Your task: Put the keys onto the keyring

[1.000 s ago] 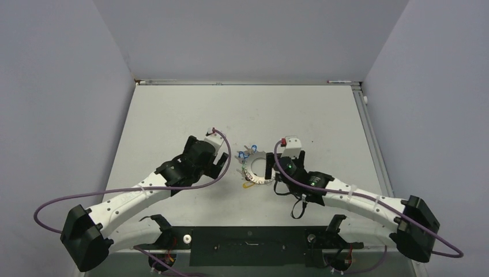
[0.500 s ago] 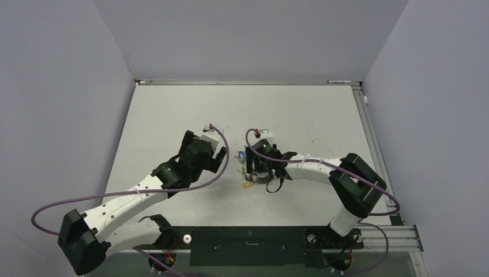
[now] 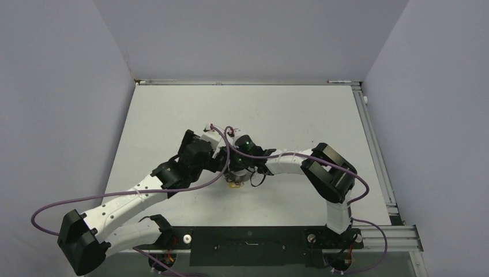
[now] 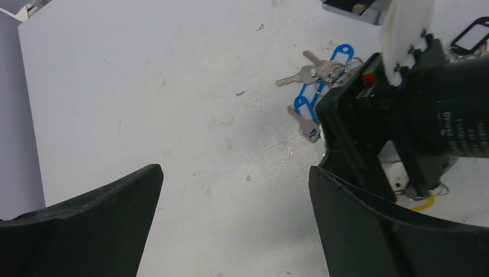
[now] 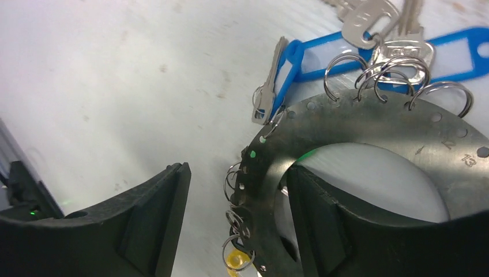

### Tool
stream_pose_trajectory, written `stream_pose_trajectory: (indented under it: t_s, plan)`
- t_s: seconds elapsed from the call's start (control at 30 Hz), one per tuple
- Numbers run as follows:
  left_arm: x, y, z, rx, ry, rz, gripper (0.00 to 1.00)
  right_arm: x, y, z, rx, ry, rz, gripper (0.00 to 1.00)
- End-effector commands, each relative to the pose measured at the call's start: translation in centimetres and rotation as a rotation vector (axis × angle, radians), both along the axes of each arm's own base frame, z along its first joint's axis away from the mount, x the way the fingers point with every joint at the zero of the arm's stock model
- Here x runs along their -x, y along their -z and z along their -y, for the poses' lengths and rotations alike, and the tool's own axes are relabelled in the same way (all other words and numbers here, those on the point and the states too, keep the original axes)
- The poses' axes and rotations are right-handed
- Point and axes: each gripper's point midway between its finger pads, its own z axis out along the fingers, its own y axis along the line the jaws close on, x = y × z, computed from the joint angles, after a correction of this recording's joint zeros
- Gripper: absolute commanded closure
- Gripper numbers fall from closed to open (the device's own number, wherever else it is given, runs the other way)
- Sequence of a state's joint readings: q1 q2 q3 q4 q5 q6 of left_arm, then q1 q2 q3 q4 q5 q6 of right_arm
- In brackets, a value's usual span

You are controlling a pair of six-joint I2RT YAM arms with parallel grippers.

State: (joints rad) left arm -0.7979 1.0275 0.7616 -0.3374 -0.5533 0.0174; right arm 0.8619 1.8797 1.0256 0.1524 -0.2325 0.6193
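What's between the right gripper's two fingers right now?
In the right wrist view, the keyring's flat rim, hung with small split rings, runs between the open fingers of the right gripper; beside it, bare table.

We see the keyring [image 5: 369, 118]: a wide, flat grey metal ring lying flat on the table [image 4: 173, 86], with small holes punched round its rim and stamped numbers. Wire loops [image 5: 340, 72] hang through the holes. The keys [image 5: 266, 92] are small and silver. Several bunch at the ring's upper edge in the right wrist view, on blue tags [image 5: 323, 57]. One blue-tagged key touches a loop at the rim; we cannot tell if it is hooked on. A yellow tag [image 4: 425, 202] sits at the opposite rim.
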Motion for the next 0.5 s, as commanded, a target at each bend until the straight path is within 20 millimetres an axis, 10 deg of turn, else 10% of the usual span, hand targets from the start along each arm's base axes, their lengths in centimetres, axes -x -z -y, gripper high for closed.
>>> stream_pose_trajectory:
  t_s: [0.0,0.23,0.47]
  plan:
    - [-0.6,-1.8,-0.1,0.03,-0.016,0.069,0.04,-3.2,-4.8,-5.6,-0.248,-0.016,0.082,0.35]
    - [-0.5,-1.7,-0.5,0.016,-0.026,0.077,0.04,-10.4,-4.3,-4.2,-0.218,0.097,0.094,0.32]
    - [-0.6,-1.8,0.0,0.022,-0.009,0.067,0.04,-10.8,-4.1,0.8,-0.017,0.135,0.16,0.3]
